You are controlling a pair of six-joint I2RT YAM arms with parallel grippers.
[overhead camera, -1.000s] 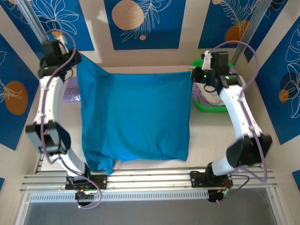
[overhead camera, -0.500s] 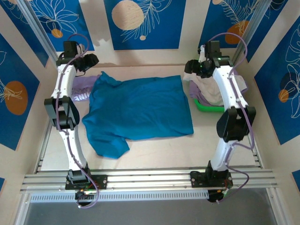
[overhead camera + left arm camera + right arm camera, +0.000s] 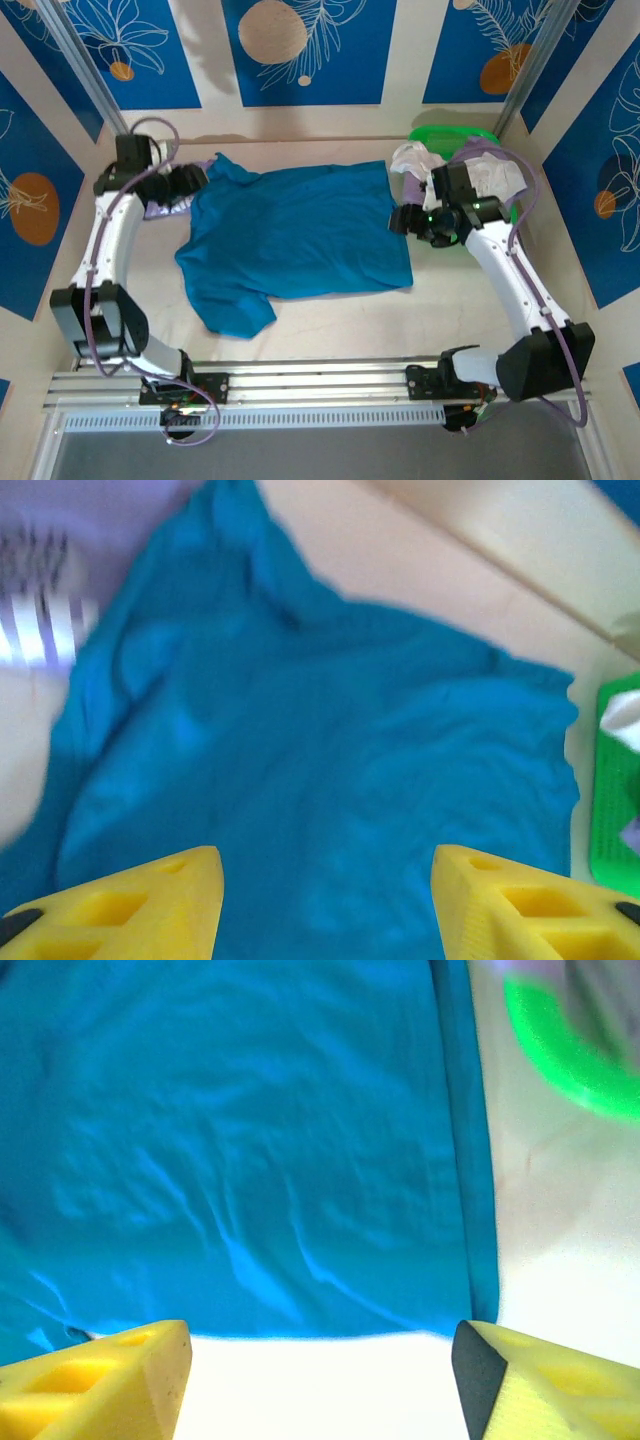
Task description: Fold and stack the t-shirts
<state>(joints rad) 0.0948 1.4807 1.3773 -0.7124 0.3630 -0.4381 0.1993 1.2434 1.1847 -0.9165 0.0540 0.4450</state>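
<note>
Teal shirt (image 3: pixel 300 235) spread mid-table (image 3: pixel 330 320), near-left sleeve rumpled, lavender shirt (image 3: pixel 50 590) part hidden by left gripper (image 3: pixel 325 880), its white lettering blurred, unreadable, basket (image 3: pixel 570 1060) blurred, cut off, right gripper (image 3: pixel 320 1360) over shirt edge, both grippers' fingers wide, empty

We can read no text anywhere. The nearest thing to lettering is a run of white strokes (image 3: pixel 40 630) on the lavender t-shirt (image 3: pixel 90 510), at the upper left of the left wrist view beside the teal t-shirt (image 3: pixel 330 780). They are too blurred for us to make out a single letter.
</note>
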